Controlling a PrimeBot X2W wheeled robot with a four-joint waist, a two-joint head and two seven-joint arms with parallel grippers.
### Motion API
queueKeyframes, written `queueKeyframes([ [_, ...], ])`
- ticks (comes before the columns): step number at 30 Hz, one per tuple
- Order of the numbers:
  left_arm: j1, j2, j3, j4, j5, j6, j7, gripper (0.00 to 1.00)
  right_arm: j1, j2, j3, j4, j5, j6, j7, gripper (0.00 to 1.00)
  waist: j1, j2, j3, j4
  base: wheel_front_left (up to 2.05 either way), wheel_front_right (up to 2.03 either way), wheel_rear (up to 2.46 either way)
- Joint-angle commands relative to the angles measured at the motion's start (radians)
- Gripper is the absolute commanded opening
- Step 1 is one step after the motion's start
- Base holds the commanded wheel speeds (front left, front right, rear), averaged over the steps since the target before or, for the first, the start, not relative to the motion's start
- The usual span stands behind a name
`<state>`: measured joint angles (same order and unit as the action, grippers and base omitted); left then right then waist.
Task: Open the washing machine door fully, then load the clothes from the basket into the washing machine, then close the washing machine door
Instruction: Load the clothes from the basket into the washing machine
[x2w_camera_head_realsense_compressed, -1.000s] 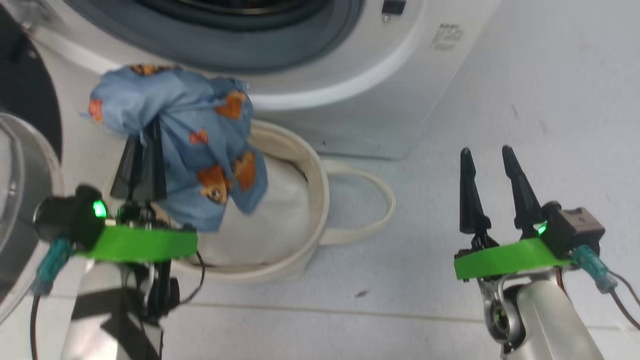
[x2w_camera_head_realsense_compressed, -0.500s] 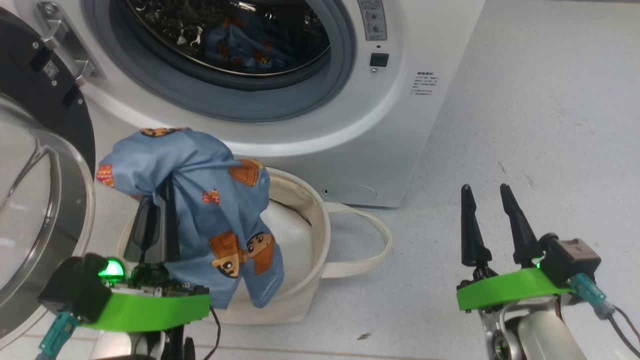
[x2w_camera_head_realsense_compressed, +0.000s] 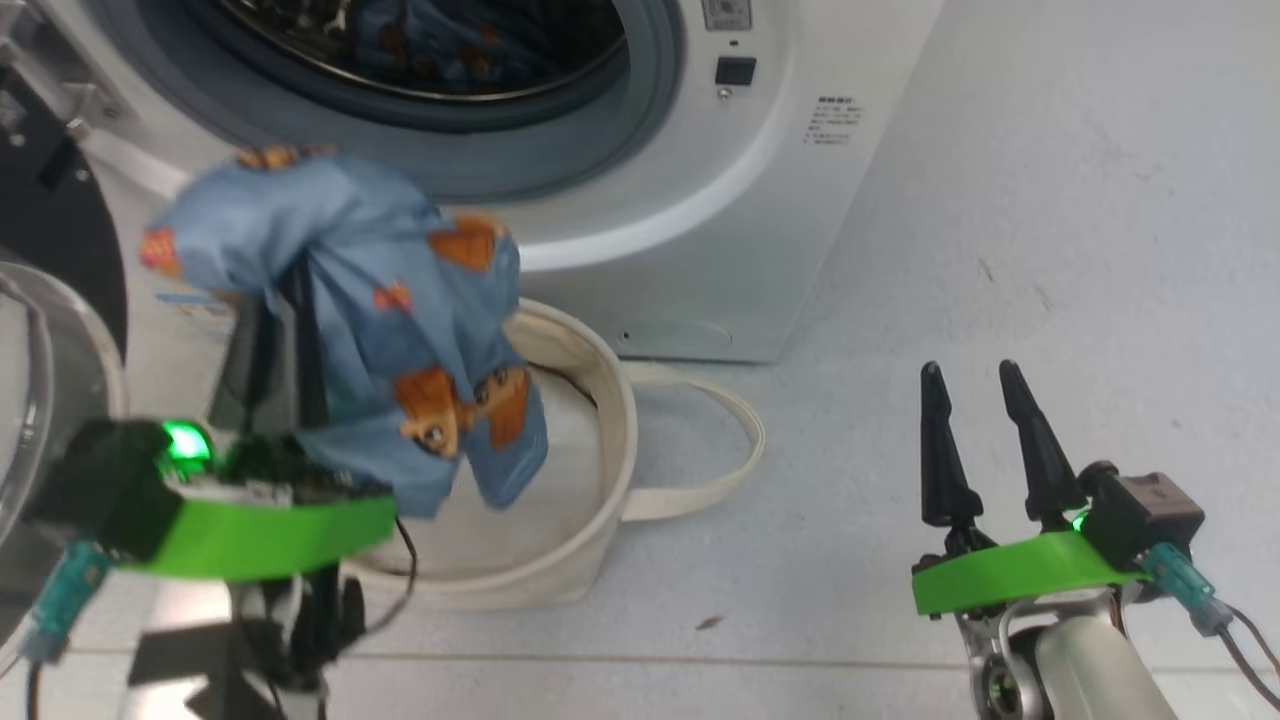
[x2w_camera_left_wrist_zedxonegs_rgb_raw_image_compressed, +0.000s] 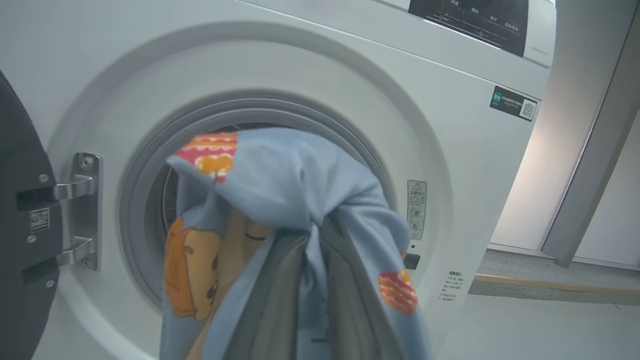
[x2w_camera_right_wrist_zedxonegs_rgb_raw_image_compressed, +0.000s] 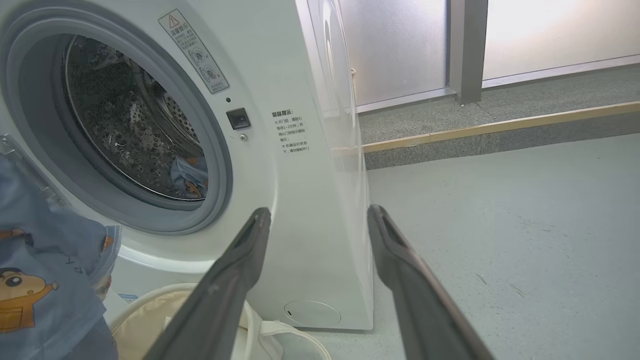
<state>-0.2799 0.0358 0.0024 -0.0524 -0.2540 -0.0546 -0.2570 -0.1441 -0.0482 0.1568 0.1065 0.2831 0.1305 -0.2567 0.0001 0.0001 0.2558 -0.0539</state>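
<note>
I read the L gripper (x2w_camera_head_realsense_compressed: 285, 335) as clamped on a blue bear-print garment (x2w_camera_head_realsense_compressed: 400, 290). The cloth drapes over both fingers and hangs above the basket (x2w_camera_head_realsense_compressed: 605, 400), in front of the washing machine (x2w_camera_head_realsense_compressed: 770, 200) opening. A second blue printed piece (x2w_camera_right_wrist_zedxonegs_rgb_raw_image_compressed: 187, 175) lies inside the drum (x2w_camera_right_wrist_zedxonegs_rgb_raw_image_compressed: 115, 100) (low, near the front lip). The washing machine door (x2w_camera_head_realsense_compressed: 55, 220) stands open on my left. The basket sits on the floor (x2w_camera_head_realsense_compressed: 1000, 250) just beside the machine front, w/ nothing inside. R gripper (x2w_camera_head_realsense_compressed: 967, 372): fingers apart, holding nothing, well off to the right.
</note>
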Motion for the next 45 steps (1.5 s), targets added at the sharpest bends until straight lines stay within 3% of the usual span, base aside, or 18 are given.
queueKeyframes([
  [1, -0.045, 0.015, 0.039, -0.028, 0.012, -0.004, -0.005, 0.00, -0.035, -0.002, 0.023, -0.036, -0.003, 0.000, -0.005, 1.00, -0.0001, -0.0001, 0.031, -0.016, 0.00, 0.00, 0.00],
  [10, -0.352, 0.021, 0.121, 0.110, 0.093, -0.050, -0.005, 0.00, -0.095, -0.002, 0.018, -0.064, -0.003, 0.000, -0.005, 1.00, -0.0001, -0.0001, 0.207, -0.083, 0.00, 0.00, 0.00],
  [18, -0.771, 0.098, 0.177, 0.428, 0.155, -0.062, -0.005, 0.00, -0.160, -0.002, 0.035, -0.092, 0.035, 0.000, -0.005, 1.00, -0.0001, -0.0001, 0.401, -0.160, 0.00, 0.00, 0.00],
  [24, -1.033, 0.130, 0.172, 0.592, 0.188, -0.048, -0.005, 0.00, -0.198, -0.002, 0.051, -0.110, 0.058, 0.000, -0.005, 1.00, -0.0001, -0.0001, 0.509, -0.195, 0.00, 0.00, 0.00],
  [32, -1.248, 0.158, 0.152, 0.693, 0.241, 0.012, -0.005, 0.00, -0.220, -0.002, 0.051, -0.130, 0.066, 0.000, -0.005, 1.00, -0.0001, -0.0001, 0.598, -0.202, 0.00, 0.00, 0.00],
  [33, -1.257, 0.162, 0.147, 0.699, 0.247, 0.016, -0.005, 0.22, -0.219, -0.002, 0.051, -0.129, 0.064, 0.000, -0.005, 1.00, -0.0001, -0.0001, 0.600, -0.201, 0.00, 0.00, 0.00],
  [34, -1.262, 0.167, 0.142, 0.703, 0.253, 0.020, -0.005, 0.97, -0.219, -0.002, 0.052, -0.128, 0.061, 0.000, -0.005, 1.00, -0.0001, -0.0001, 0.601, -0.199, 0.00, 0.00, 0.00],
  [45, -1.115, 0.134, 0.131, 0.648, 0.233, 0.004, -0.005, 1.00, -0.229, -0.002, 0.057, -0.108, 0.029, 0.000, -0.005, 1.00, -0.0001, -0.0001, 0.506, -0.147, 0.00, 0.00, 0.00],
])
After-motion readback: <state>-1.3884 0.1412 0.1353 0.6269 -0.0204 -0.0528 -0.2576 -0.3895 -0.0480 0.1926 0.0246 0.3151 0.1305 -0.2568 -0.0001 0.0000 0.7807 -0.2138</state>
